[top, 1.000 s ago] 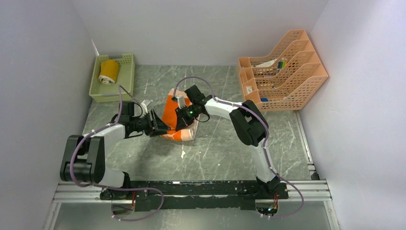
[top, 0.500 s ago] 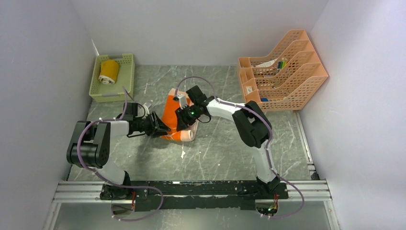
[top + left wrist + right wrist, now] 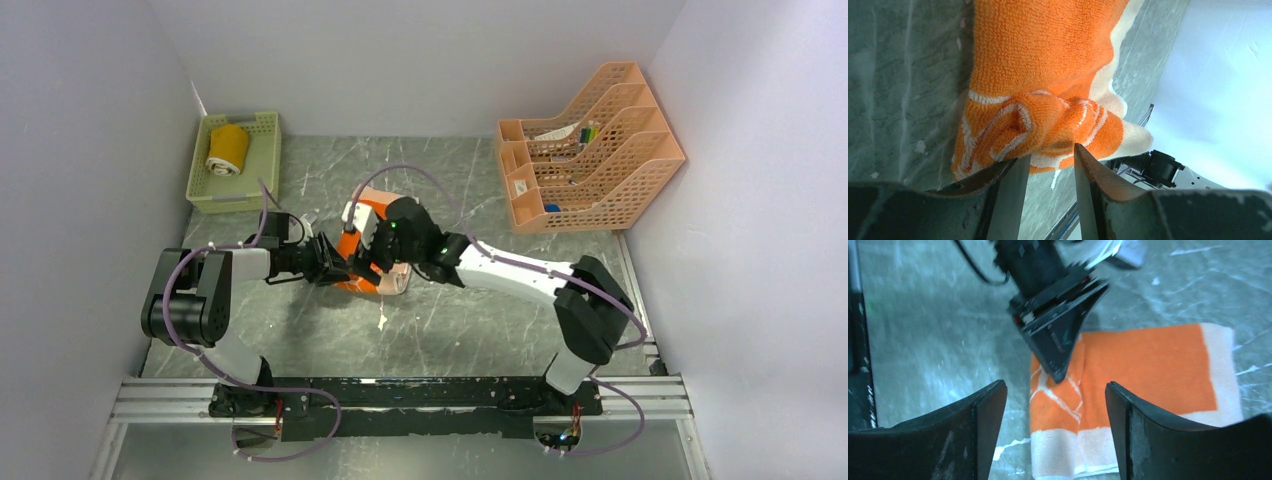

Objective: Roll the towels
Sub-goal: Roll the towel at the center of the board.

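The orange towel (image 3: 372,208) lies flat at the table's middle, with its near end rolled up. In the left wrist view that rolled end (image 3: 1048,130) sits at my fingertips (image 3: 1078,150). My left gripper (image 3: 338,268) (image 3: 1049,154) comes in low from the left, its jaws partly closed and pinching the roll's edge. My right gripper (image 3: 375,248) (image 3: 1054,390) hangs open above the towel (image 3: 1148,370), with nothing between its fingers. The mustard-yellow towel (image 3: 228,148) lies rolled in the green basket (image 3: 268,165).
A peach file rack (image 3: 590,150) with pens and papers stands at the back right. The green basket is at the back left against the wall. White walls close in the table on three sides.
My right gripper has let go of the orange towel and opened wide, and it has risen above the towel. My left gripper has closed a little on the rolled end.
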Available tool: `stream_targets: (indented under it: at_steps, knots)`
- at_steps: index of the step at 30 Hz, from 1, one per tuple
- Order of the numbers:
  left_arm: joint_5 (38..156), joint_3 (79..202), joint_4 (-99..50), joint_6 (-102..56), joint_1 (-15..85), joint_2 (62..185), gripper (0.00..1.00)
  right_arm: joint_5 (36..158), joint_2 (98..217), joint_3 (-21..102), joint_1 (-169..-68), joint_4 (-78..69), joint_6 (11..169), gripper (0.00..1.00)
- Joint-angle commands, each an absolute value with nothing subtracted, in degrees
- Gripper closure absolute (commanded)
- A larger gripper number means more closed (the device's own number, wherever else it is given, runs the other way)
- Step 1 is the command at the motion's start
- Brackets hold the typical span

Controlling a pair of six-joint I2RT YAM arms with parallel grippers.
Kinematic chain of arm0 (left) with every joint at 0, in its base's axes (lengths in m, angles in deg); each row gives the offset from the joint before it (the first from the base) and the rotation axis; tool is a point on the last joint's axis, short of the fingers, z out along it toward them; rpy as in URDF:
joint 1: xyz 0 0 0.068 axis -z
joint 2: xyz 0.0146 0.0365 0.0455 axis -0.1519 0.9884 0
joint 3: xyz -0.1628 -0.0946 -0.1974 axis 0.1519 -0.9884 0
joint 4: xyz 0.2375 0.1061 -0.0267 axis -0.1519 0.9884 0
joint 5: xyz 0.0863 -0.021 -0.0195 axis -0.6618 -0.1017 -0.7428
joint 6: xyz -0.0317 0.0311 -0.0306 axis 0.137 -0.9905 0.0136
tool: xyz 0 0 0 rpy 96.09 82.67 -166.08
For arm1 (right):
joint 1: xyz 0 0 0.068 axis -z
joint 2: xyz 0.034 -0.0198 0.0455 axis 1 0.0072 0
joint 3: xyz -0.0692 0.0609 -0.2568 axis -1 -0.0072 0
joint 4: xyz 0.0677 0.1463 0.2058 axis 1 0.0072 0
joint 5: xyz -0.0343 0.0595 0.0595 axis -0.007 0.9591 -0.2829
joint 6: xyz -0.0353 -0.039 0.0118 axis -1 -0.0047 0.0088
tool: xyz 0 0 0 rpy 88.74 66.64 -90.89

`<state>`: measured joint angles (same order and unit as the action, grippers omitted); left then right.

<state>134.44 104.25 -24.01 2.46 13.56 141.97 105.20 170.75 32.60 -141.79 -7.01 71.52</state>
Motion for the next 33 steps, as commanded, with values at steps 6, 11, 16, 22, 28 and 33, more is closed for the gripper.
stream_targets:
  at_steps: [6,11,16,22,28,33]
  knots:
    - [129.77,105.48,-20.80,0.20,13.83,141.60,0.50,99.95,175.52,25.15,-144.51,-10.79,64.81,0.21]
    - [130.23,104.91,-20.98,1.02,13.83,141.44,0.49,98.50,178.23,24.78,-145.40,-10.28,63.63,0.21]
    - [129.90,104.95,-20.17,0.63,13.83,141.10,0.49,97.84,181.06,26.48,-145.92,-9.74,62.61,0.22]
    - [130.45,105.02,-19.87,0.63,13.83,141.61,0.50,96.86,183.83,28.35,-146.37,-8.65,61.03,0.26]
    - [131.34,105.43,-18.08,0.31,12.84,140.93,0.50,90.72,185.23,28.21,-146.50,-8.11,61.32,0.40]
    - [134.15,107.24,-14.29,-1.76,9.07,138.82,0.48,88.92,187.25,29.98,-146.48,-3.86,64.04,0.58]
